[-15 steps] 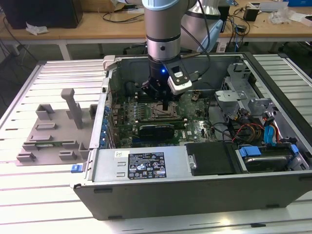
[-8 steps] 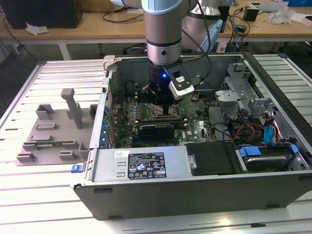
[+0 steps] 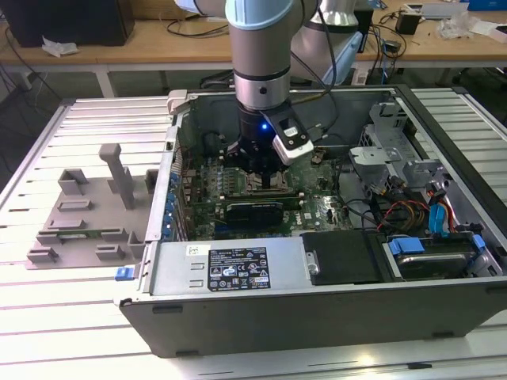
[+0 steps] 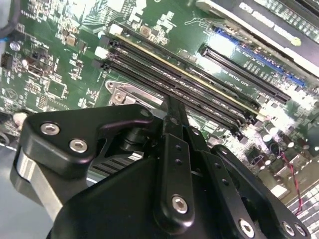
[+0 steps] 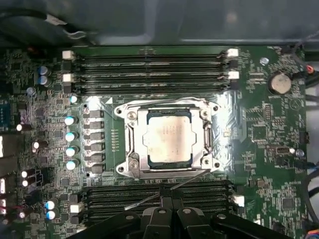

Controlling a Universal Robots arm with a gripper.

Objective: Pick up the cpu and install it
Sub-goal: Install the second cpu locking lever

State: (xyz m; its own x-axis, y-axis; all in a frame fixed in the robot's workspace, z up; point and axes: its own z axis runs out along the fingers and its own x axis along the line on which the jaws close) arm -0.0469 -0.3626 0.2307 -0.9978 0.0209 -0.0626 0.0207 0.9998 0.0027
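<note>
Silvery-grey cpu (image 5: 168,137) with paler rim, silvery metal socket frame (image 5: 127,142), green motherboard (image 5: 269,149), black memory slots (image 5: 149,64), black gripper (image 4: 174,112), grey tray (image 3: 87,218).

Open computer case (image 3: 333,317) on a ribbed metal tabletop (image 3: 95,119), green motherboard (image 3: 313,207) inside. Grey plastic tray (image 3: 87,214) just beside the case, toward the exterior view's left. Blue-tabbed drive bay (image 3: 428,257), probably, near the case's front corner. Wooden desk (image 3: 158,36) behind, strewn with cables.

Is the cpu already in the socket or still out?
In: the cpu lies flat inside the socket frame on the motherboard.
</note>
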